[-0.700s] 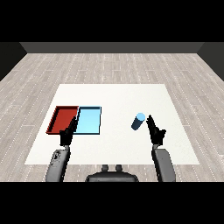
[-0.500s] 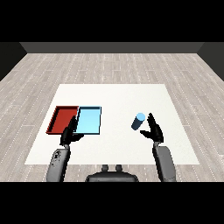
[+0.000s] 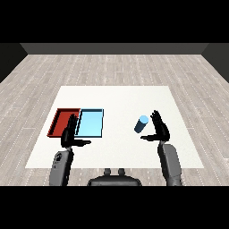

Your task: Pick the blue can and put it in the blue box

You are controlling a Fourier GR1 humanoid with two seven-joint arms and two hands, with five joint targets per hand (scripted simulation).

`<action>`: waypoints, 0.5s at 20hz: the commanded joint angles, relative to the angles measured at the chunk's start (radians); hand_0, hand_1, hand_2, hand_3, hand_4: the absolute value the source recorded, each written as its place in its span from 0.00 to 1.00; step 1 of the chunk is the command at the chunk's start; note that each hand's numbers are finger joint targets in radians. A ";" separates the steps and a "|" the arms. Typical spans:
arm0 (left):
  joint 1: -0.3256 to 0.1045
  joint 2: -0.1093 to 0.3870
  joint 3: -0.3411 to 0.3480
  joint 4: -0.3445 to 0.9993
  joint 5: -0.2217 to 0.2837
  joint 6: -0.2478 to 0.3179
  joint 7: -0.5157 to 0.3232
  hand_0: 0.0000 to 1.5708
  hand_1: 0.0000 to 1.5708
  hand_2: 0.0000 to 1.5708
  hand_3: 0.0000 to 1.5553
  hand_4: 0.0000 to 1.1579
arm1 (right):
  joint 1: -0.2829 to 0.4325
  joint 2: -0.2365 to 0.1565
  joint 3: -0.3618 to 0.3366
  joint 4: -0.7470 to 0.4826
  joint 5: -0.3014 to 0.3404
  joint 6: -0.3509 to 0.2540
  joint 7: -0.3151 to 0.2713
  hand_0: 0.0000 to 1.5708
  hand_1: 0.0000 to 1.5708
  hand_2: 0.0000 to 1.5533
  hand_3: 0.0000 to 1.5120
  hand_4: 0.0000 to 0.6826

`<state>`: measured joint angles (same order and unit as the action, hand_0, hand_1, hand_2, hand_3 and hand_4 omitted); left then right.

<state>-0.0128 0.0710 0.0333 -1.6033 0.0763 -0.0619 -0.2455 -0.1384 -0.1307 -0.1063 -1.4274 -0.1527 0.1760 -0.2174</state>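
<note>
Fingers [image 3: 157, 119] of the right hand [image 3: 161, 130]: straight, spread apart from the thumb, holding nothing; palm turned toward the blue can, thumb reaching out leftward below it.

Fingers of the left hand [image 3: 69, 136]: straight and relaxed, pointing up the table, thumb stretched to the right; nothing held.

Forearms, grey, two: enter from the lower corners, the left one [image 3: 61, 166] below the trays, the right one [image 3: 170, 164] below the can.

Blue can [image 3: 141, 124]: on the white table [image 3: 120, 100], tilted, its lighter round top toward the far right; just beside the right hand's fingers, on their left. Whether they touch cannot be told. Well apart from both trays.

Light blue tray [image 3: 91, 123]: flat on the table, left of centre, nothing in it; the left hand's fingertips overlap the red tray's right side.

Red tray [image 3: 62, 120]: side by side with the light blue tray, on its left, edges touching; nothing in it.

Floor [image 3: 116, 69], grey planks: beyond the table's far edge.
</note>
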 commanded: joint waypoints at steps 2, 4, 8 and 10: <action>0.055 -0.031 -0.029 -0.076 0.004 -0.007 -0.040 0.00 0.00 0.00 0.00 0.00 | -0.072 0.028 0.009 0.091 0.005 0.012 -0.066 0.00 0.00 0.00 0.00 0.00; 0.022 0.034 0.044 -0.020 0.070 -0.084 -0.043 0.00 0.00 0.00 0.00 0.00 | -0.058 0.034 0.012 0.072 0.013 -0.006 -0.058 0.00 0.00 0.00 0.00 0.00; 0.011 -0.012 0.006 -0.053 0.023 -0.021 -0.013 0.00 0.00 0.00 0.00 0.00 | -0.094 0.001 -0.025 0.060 -0.031 0.006 0.012 0.00 0.00 0.00 0.00 0.00; 0.004 -0.014 0.004 -0.032 0.006 -0.011 -0.026 0.00 0.00 0.00 0.00 0.00 | -0.058 0.045 0.001 0.150 0.036 -0.029 -0.090 0.00 0.00 0.00 0.00 0.00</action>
<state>-0.0133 0.0647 0.0472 -1.6143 0.0969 -0.0871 -0.2875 -0.2043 -0.1350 -0.1366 -1.3397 -0.1754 0.1986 -0.2520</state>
